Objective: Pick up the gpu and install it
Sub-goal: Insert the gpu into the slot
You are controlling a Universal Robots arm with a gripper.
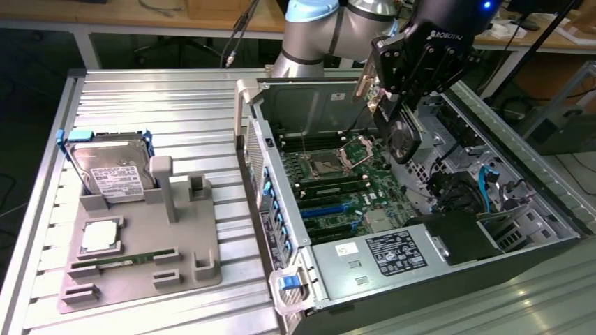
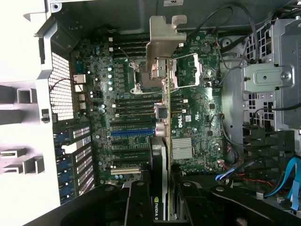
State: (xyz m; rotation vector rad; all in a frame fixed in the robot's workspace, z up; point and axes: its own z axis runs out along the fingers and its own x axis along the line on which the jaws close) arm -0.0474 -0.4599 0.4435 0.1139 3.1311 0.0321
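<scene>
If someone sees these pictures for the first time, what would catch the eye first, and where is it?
Most striking is the black tool holding the gpu over the open case, above the green motherboard. Next comes the grey tray on the exterior view's left, with a hard drive standing in it.
</scene>
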